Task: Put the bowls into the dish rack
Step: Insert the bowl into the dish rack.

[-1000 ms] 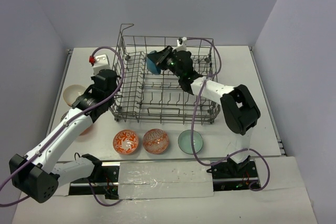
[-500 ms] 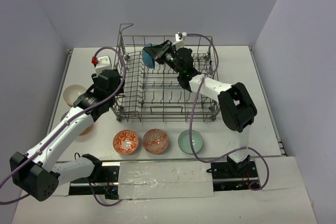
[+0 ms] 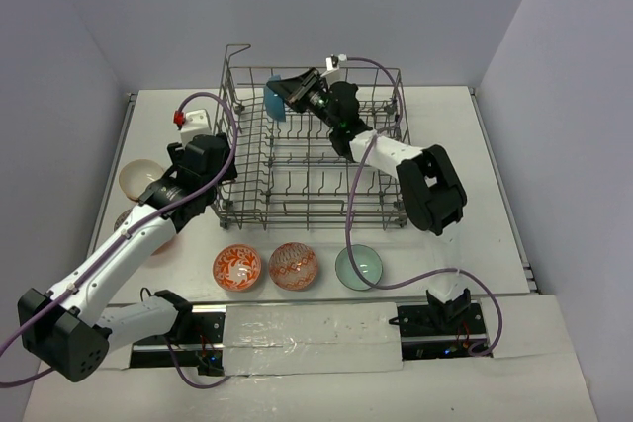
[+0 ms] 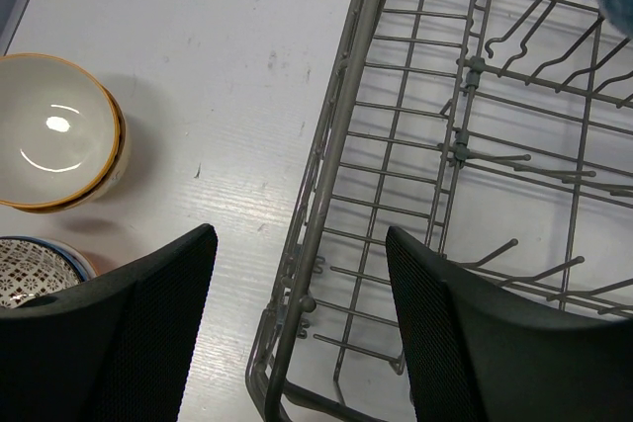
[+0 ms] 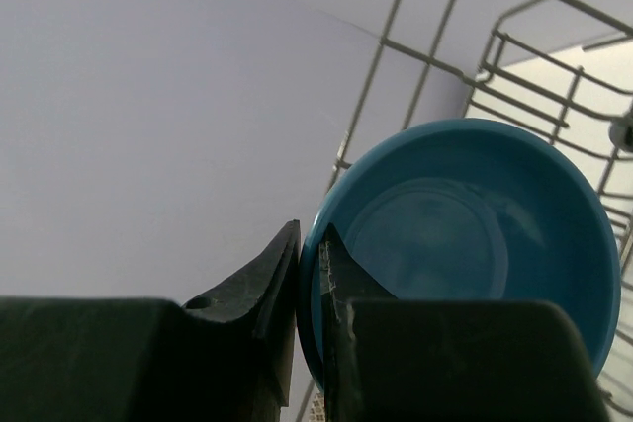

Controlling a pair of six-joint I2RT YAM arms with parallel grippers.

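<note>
Pinching: right gripper [image 5: 309,244] clamps the rim of round teal-blue ceramic bowl [image 5: 475,244], at far-left corner of grey wire dish rack [image 3: 297,200].
Left gripper [image 4: 302,244]: fingers spread, empty, over rack's left edge.

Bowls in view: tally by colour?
Teal-blue bowl: 1
Orange-red patterned bowls: 2
Pale green bowl: 1
Cream tan-rimmed bowl: 1
Blue-white patterned bowl: 1
Orange bowl, partly hidden: 1
Total: 7
</note>
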